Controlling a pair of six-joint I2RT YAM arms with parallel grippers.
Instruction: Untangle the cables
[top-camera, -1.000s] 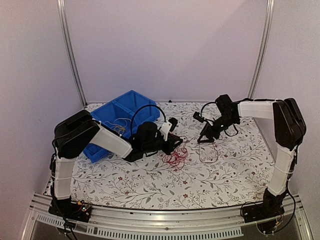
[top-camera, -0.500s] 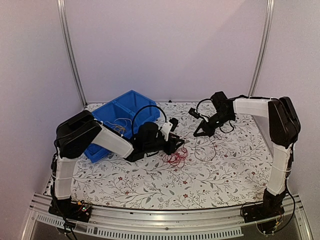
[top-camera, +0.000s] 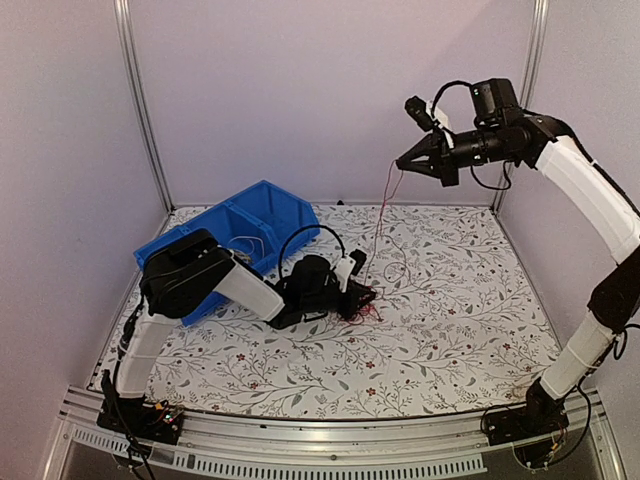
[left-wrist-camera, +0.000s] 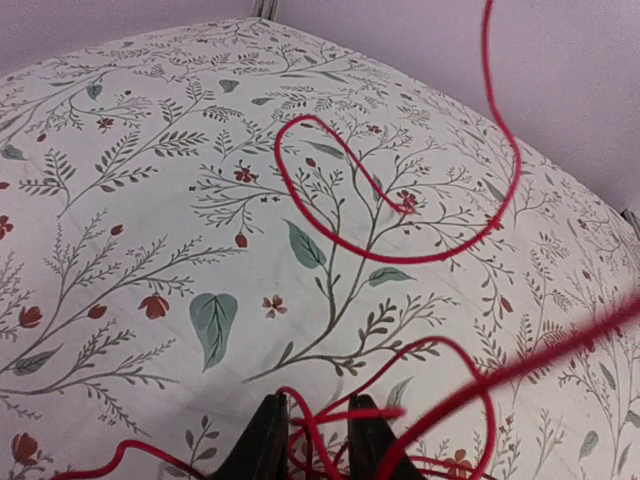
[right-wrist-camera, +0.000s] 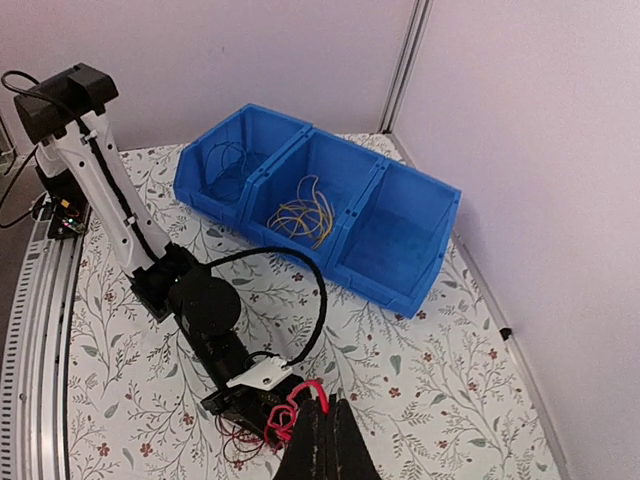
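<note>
**A:** Anything in the blue bin (top-camera: 262, 195)?

**B:** Yellow cables (right-wrist-camera: 305, 212) lie in its middle compartment, well behind the left end effector (left-wrist-camera: 314, 410) and clear of the work.

**A:** Why does that one sit so low on the worktop (top-camera: 450, 330)?

**B:** As an anchor, I'd judge. Its fingers are nipped nearly together on strands of the red cable (left-wrist-camera: 540, 362), and more loops sprawl just ahead of it.

**A:** And the right end effector (top-camera: 403, 163), up high?

**B:** It is pinched tight on a red cable partway along, which hangs from it in two thin strands toward the bundle far below. Lifting against a pinned bundle should draw the loops out.
</note>
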